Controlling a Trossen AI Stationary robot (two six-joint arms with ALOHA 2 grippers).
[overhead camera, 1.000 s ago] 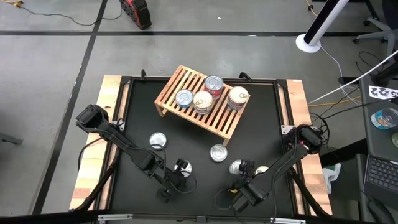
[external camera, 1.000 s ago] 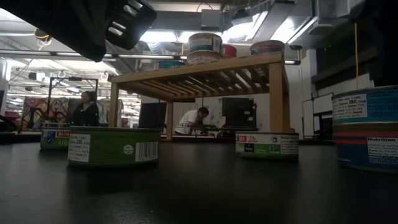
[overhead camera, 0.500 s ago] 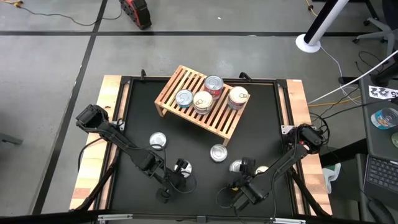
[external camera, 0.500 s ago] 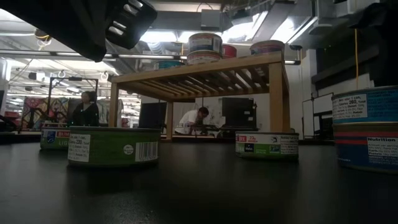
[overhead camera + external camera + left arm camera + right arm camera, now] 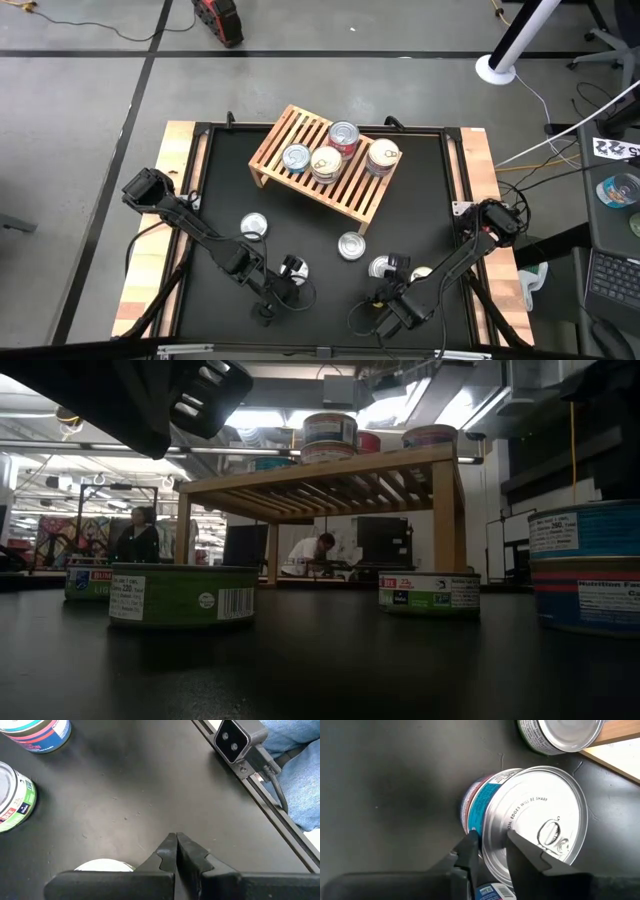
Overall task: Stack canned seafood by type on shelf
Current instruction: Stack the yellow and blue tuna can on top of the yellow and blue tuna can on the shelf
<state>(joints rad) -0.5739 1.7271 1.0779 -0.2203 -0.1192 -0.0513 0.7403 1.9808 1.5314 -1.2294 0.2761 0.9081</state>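
The wooden slatted shelf (image 5: 320, 165) stands at the table's far middle with several tins on it, one pair stacked (image 5: 327, 162). Three green-labelled tins (image 5: 254, 226) (image 5: 351, 245) (image 5: 294, 268) lie on the black table. Two blue-labelled tins stand stacked near the front right (image 5: 585, 565). My right gripper (image 5: 395, 266) (image 5: 492, 847) is shut on the upper one (image 5: 535, 820). My left gripper (image 5: 287, 276) (image 5: 176, 838) is shut and empty, low over the table beside the near green tin, whose pale lid (image 5: 105, 865) shows by the fingers. My right gripper pinches the upper blue tin's rim (image 5: 482, 837) on its near side. One finger (image 5: 469, 847) is outside on the labelled wall and the other (image 5: 522, 850) lies on the silver lid. The fingers come slanting down from the table's near side. The tin sits slightly tilted on the lower tin.
Another pale tin (image 5: 421, 273) lies just right of the stack. A green tin (image 5: 560, 735) and the shelf's leg (image 5: 620, 740) stand just beyond the held tin. The table's raised frame and a small camera box (image 5: 235, 740) line the near edge. People show in the room behind.
In the low view the upper blue tin has tipped a little on the lower one, and the stack's edge has shifted slightly. My left arm has kept still.
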